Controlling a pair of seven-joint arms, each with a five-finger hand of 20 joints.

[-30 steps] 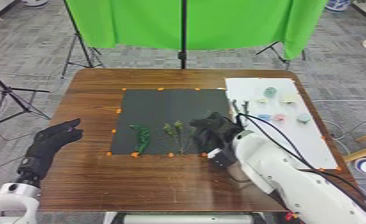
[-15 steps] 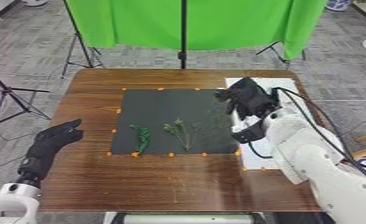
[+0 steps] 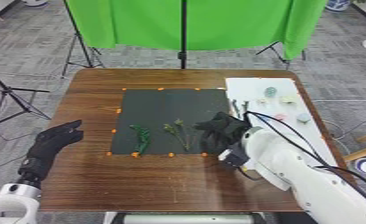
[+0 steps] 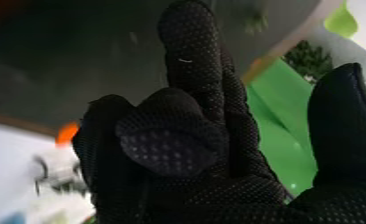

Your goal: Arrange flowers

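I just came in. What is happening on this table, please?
A robot seems to be arranging flowers. Its right hand is over the right part of the dark mat; I cannot tell whether it holds something. Two green sprigs lie on that mat, and small coloured pieces are on the white sheet. The left hand is to the mat's left.

We see a bright green fabric backdrop (image 3: 135, 25) hanging beyond the far edge of the brown rectangular wooden table (image 3: 162, 187). Left of the table stands a thin black tripod (image 3: 7, 91), and around the table we see grey patterned carpet (image 3: 28, 60).
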